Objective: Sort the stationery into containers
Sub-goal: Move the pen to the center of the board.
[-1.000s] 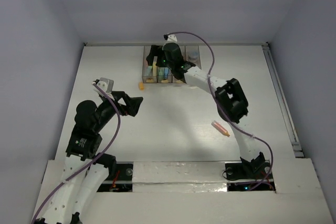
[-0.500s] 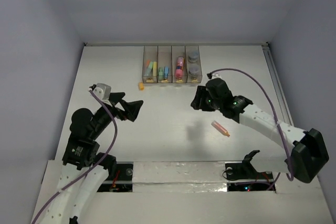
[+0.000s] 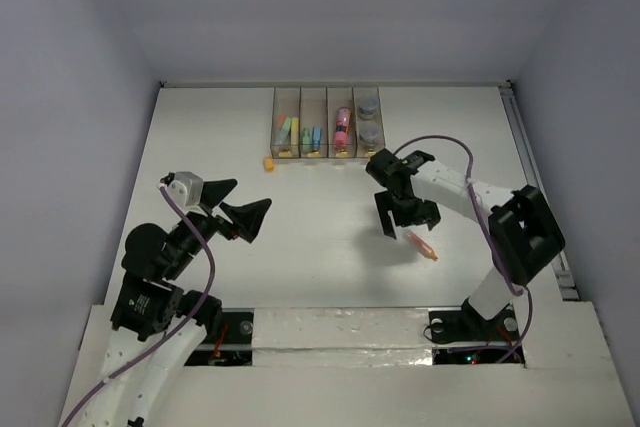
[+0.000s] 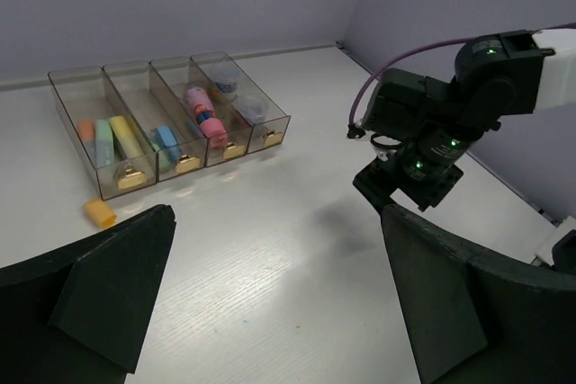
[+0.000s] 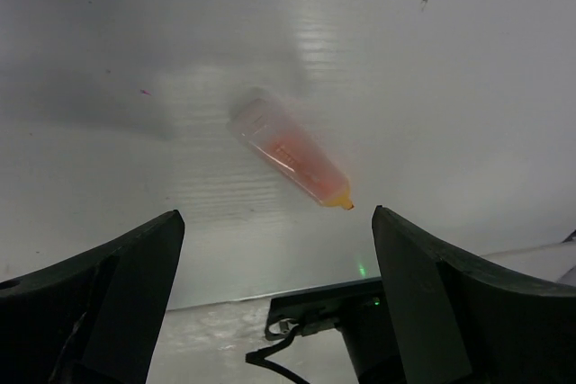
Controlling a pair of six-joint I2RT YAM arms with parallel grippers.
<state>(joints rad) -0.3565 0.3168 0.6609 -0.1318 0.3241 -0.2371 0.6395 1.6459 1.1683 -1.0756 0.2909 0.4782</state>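
Observation:
The containers [image 3: 313,99] are a row of clear bins at the far edge, also in the left wrist view [image 4: 77,87]. They hold coloured stationery sticks [image 3: 291,131], a pink one [image 3: 343,125] and grey-blue round pieces [image 3: 369,119]. A pink-orange marker [image 3: 421,245] lies loose on the table. My right gripper [image 3: 403,222] hangs just above it, open; the marker [image 5: 290,152] lies just beyond the open fingers [image 5: 274,249], untouched. An orange cap [image 3: 268,162] lies in front of the bins. My left gripper [image 3: 235,209] is open and empty over the left of the table [image 4: 279,249].
The orange cap [image 4: 99,213] lies near the leftmost bin's front corner. The right arm's purple cable [image 3: 450,147] loops over the table's right side. Grey walls enclose the table on three sides, and a rail [image 3: 535,187] runs along the right edge.
My right gripper has swung back from the bins, across the table, and now points down over the pink-orange marker. The left arm has drawn back towards the near left.

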